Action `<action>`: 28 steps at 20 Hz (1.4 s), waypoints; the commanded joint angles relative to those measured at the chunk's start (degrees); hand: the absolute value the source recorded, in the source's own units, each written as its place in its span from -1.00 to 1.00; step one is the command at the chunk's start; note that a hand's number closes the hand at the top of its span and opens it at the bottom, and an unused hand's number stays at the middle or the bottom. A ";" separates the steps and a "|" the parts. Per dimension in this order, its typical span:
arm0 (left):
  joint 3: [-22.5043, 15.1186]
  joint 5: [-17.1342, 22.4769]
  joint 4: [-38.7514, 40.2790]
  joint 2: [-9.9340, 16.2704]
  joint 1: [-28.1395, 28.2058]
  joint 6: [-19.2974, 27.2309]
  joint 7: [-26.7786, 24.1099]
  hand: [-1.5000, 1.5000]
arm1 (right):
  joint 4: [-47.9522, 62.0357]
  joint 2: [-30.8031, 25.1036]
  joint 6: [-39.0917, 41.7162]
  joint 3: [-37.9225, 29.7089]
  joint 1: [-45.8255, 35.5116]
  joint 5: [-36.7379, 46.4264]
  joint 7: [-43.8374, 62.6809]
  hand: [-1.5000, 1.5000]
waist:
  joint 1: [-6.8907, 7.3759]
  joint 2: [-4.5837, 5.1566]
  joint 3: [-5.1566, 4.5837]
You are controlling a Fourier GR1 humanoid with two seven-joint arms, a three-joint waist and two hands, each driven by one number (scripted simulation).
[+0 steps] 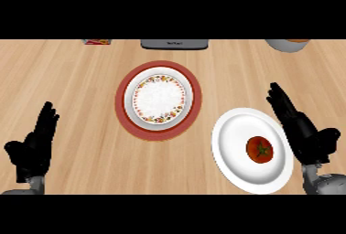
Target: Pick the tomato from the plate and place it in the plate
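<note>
- The left black hand (34, 148) shows at the lower left edge, fingers straight and up, holding nothing; it rests over the pale wooden counter (74, 91).
- The round plate with a floral rim (160, 98) sits on a red circular mat (126, 114); nothing lies in it.
- The plain white round plate (236, 132) holds the red tomato with a green stem (260, 149), right of its centre.
- The right black hand (300, 130) is just beside the tomato, over the white plate's right rim; its fingers are straight and together, gripping nothing.
</note>
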 commanded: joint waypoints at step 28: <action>-3.71 -1.29 -2.38 -4.28 -7.56 -7.60 12.80 0.00 | 24.56 -6.86 9.43 -10.92 2.78 23.05 -51.81 -1.00 | -1.04 -0.59 -0.17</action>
